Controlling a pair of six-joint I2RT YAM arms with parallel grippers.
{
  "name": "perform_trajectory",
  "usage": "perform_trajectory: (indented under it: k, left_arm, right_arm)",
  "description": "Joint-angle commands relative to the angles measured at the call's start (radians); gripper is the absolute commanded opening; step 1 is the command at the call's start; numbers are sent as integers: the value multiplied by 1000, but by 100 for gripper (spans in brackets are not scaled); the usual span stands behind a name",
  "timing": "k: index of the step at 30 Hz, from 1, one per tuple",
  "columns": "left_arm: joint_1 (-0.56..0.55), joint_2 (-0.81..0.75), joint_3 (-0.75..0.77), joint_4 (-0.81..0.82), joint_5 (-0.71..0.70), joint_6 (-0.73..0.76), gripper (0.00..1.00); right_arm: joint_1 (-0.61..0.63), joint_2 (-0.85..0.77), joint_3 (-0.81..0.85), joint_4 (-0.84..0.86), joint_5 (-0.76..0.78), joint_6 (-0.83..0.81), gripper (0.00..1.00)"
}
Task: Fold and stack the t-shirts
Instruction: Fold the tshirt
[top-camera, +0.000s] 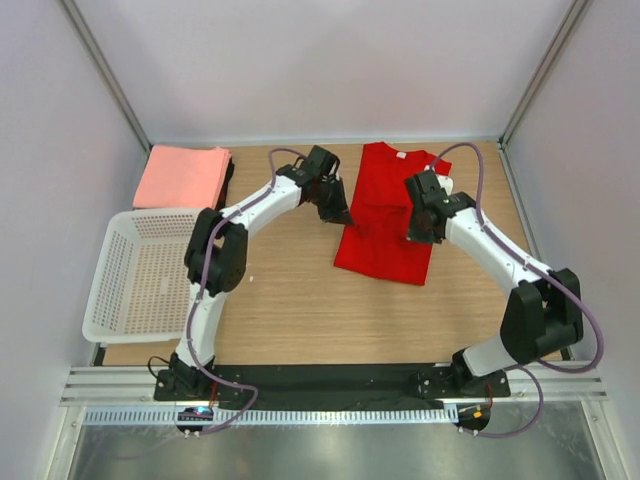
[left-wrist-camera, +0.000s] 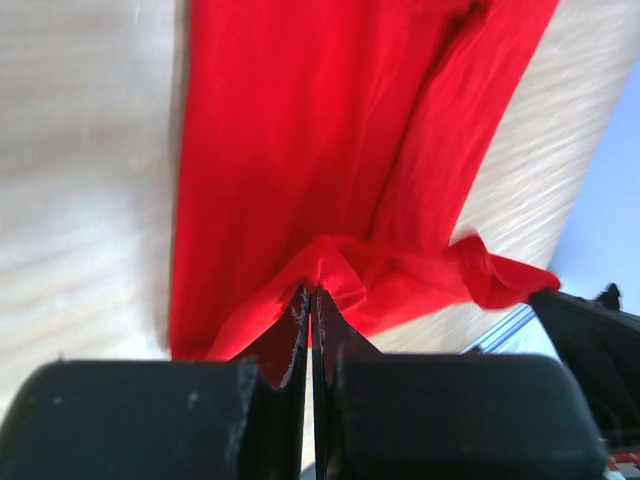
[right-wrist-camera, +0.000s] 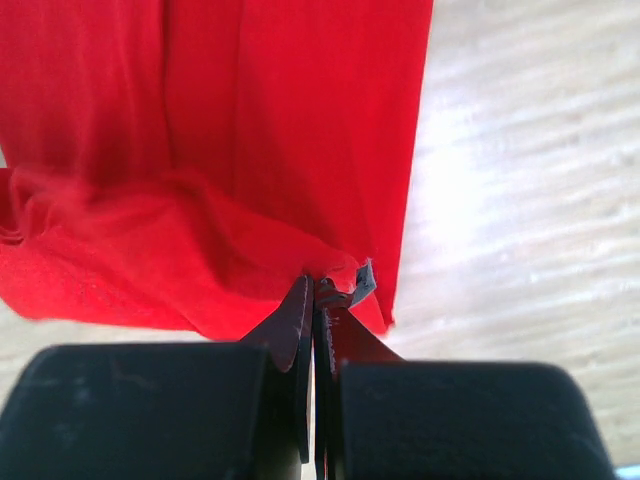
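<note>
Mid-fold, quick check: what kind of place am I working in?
Probably a lab test cell: white walls in metal framing box in a wooden table, the left arm and right arm are bolted to a black base plate at its edge, and a red t-shirt is the workpiece.

Looking like a robotics lab test cell. White panels (top-camera: 300, 70) on aluminium posts (top-camera: 107, 70) are boxing in a wooden bench top (top-camera: 300, 310). The left arm (top-camera: 215, 260) and right arm (top-camera: 500, 260) are sitting bolted to a black base plate (top-camera: 330, 385). Purple cables (top-camera: 479, 185) are looping off them and a slotted cable duct (top-camera: 330, 415) is running along the near edge. A red t-shirt (top-camera: 380, 240) is lying on the bench.
</note>
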Motion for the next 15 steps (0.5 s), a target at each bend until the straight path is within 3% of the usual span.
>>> perform_trajectory:
  k: [1, 4, 9, 15]
  left_arm:
    - [29, 55, 96, 79, 86, -10, 0]
    - [44, 111, 133, 158, 106, -38, 0]
    - [60, 226, 222, 270, 200, -90, 0]
    - [79, 274, 247, 410, 208, -152, 0]
  right_arm:
    - [-52, 79, 74, 83, 4, -93, 1]
    - [-75, 134, 102, 107, 46, -123, 1]
    - [-155, 195, 142, 164, -26, -147, 1]
    - [-241, 251, 169, 191, -71, -164, 1]
